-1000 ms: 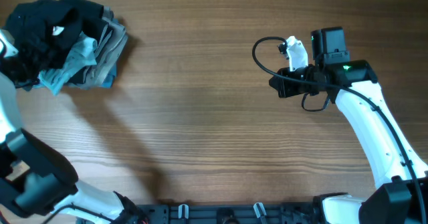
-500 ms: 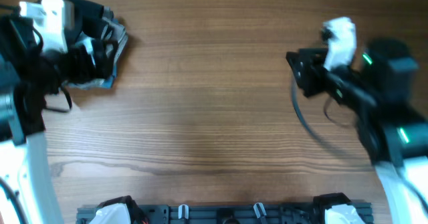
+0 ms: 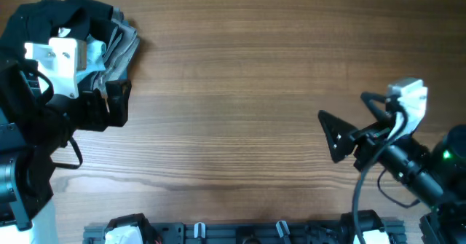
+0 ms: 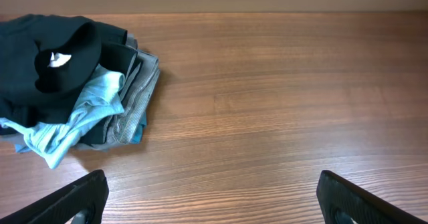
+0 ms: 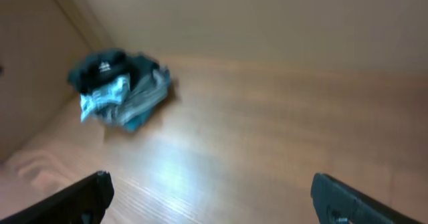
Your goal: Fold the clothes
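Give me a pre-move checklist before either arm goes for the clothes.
1. Clothes pile located: ok, a crumpled heap at the far left of the table.
2. Left pincer open and empty: ok, jaws wide, nothing between them.
3. Right pincer open and empty: ok.
4. Pile free of both arms: ok, the left wrist view shows bare wood between fingers and heap.
5. Top layer identified: ok, black garment lies on top, with light blue garment and grey garment beneath.
6. Clean edge or corner to grab: cannot tell, everything is bunched.
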